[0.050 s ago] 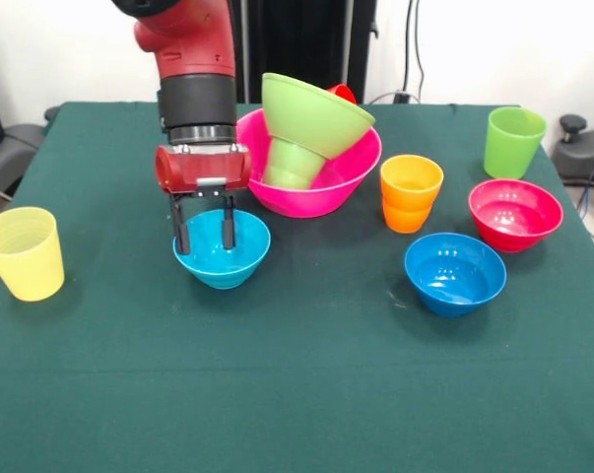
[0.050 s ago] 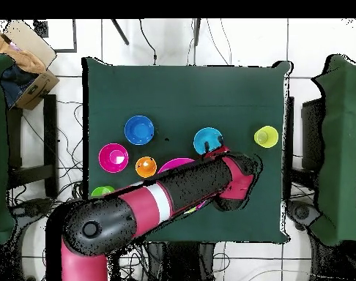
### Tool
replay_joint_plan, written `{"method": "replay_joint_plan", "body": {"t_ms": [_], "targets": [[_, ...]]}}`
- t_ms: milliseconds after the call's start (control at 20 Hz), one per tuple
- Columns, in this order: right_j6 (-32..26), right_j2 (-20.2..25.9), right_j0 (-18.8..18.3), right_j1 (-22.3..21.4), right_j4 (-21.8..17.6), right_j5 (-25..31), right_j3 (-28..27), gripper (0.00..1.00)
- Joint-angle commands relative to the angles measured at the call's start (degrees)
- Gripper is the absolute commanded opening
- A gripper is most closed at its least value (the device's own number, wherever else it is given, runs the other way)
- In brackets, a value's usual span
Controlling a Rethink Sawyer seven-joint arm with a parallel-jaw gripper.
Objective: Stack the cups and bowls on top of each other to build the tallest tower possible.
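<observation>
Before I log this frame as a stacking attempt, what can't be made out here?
- Red cup: front view, only a sliver behind the tilted lime green bowl.
- Pink bowl, small green cup: overhead, mostly or wholly under the arm.
- Taller lime green cup: overhead, partly covered by the arm.
- Hand: fingers dip into the light blue bowl; contact unclear.

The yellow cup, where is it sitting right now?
In the front view the yellow cup stands alone at the table's left edge, left of the light blue bowl under the gripper.
</observation>
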Motion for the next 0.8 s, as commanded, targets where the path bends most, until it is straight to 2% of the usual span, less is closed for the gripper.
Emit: {"method": "replay_joint_plan", "body": {"t_ms": [50,150,250,400,450,550,650,800], "targets": [[-12.9,3.8,-2.6,-2.5,1.5,-0.4,-1.3,1.0],[-12.9,3.1,-4.0,-2.8,-1.0,-1.7,-2.3,1.0],[-12.1,1.4,-6.7,-3.3,-5.4,-3.5,-4.7,1.0],[-12.8,0.5,-10.6,-2.4,-10.2,-6.2,-8.1,1.0],[-13.6,0.9,-11.8,-1.8,-10.7,-6.7,-8.8,1.0],[-14.1,1.9,-11.9,-1.6,-10.3,-6.4,-8.3,1.0],[-15.1,3.4,-11.8,-0.2,-8.4,-4.6,-7.9,1.0],[-12.9,4.8,-11.5,1.2,-7.8,-2.9,-7.5,1.0]]}}
